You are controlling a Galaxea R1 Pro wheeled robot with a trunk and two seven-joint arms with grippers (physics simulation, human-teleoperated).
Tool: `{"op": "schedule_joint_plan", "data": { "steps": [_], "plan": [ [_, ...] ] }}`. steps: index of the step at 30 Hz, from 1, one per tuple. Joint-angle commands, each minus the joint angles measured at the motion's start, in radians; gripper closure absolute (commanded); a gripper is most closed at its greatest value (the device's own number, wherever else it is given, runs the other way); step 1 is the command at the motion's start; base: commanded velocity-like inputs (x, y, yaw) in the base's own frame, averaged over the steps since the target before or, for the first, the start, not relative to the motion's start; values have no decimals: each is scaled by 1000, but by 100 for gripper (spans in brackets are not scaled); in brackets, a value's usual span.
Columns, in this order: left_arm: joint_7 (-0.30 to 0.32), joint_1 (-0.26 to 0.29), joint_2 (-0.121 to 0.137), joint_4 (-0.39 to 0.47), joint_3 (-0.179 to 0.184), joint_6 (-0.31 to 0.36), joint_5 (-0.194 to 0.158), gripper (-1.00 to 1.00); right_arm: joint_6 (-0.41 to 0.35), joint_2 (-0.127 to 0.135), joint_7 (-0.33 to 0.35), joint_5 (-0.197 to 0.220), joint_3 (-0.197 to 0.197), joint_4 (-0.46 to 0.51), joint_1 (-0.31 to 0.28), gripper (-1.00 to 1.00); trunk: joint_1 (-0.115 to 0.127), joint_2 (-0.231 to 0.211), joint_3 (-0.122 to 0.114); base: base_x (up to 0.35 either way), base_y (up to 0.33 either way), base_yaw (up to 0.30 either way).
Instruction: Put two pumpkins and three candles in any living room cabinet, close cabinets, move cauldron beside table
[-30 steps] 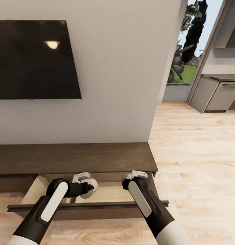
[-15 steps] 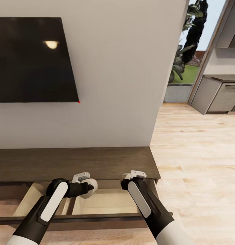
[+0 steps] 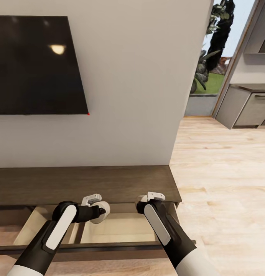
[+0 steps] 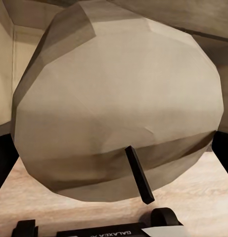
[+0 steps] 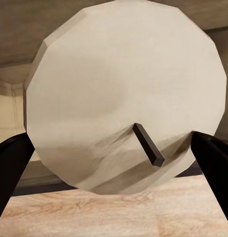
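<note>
The dark-brown cabinet (image 3: 82, 184) runs along the wall under the TV, and its drawer (image 3: 120, 228) is pulled out, showing pale wood compartments. My left gripper (image 3: 97, 210) is shut on a pale tan candle (image 3: 102, 213) above the drawer. In the left wrist view that candle (image 4: 118, 98) looms large, wick towards the camera, dark fingers (image 4: 4, 163) at its sides. My right gripper (image 3: 147, 199) is shut on a second candle (image 3: 140, 199) over the drawer's right end. This candle (image 5: 123, 94) sits between the black fingertips (image 5: 10, 168). Pumpkins, cauldron and table are out of view.
A black TV (image 3: 36, 65) hangs on the beige wall above the cabinet. The drawer front (image 3: 109, 247) juts out towards me at the bottom. Light wood floor (image 3: 224, 184) stretches right towards grey kitchen units (image 3: 243, 107) and a glass door with plants.
The whole picture has shifted a little, so the camera moved: cabinet and drawer front now sit lower in view. Both arms keep their candles above the open drawer.
</note>
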State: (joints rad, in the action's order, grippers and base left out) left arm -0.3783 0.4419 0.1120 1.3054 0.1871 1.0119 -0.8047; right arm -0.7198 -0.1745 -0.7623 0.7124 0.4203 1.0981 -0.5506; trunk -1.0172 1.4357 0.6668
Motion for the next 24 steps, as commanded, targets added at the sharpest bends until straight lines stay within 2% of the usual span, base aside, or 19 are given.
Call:
{"op": "schedule_joint_plan", "data": {
  "steps": [1,6,14,21,24],
  "plan": [
    [0,0,0,0,0,0,-2,100,0,0,1,0,0,0,0,100,-4,7,3,5,0,0],
    [-2,0,0,-9,0,2,-6,100,-1,0,12,2,-1,-1,1,100,-23,42,19,1,0,0],
    [-2,21,0,-137,0,1,-3,100,-1,0,70,2,0,-14,2,100,-54,98,44,0,0,0],
    [-1,24,-2,-154,0,-10,-2,100,1,0,77,1,1,-40,3,100,-81,147,66,0,0,0],
    [0,24,-13,-158,0,-35,-2,100,2,0,84,1,11,-43,3,100,-92,168,75,0,0,0]
  ]
}}
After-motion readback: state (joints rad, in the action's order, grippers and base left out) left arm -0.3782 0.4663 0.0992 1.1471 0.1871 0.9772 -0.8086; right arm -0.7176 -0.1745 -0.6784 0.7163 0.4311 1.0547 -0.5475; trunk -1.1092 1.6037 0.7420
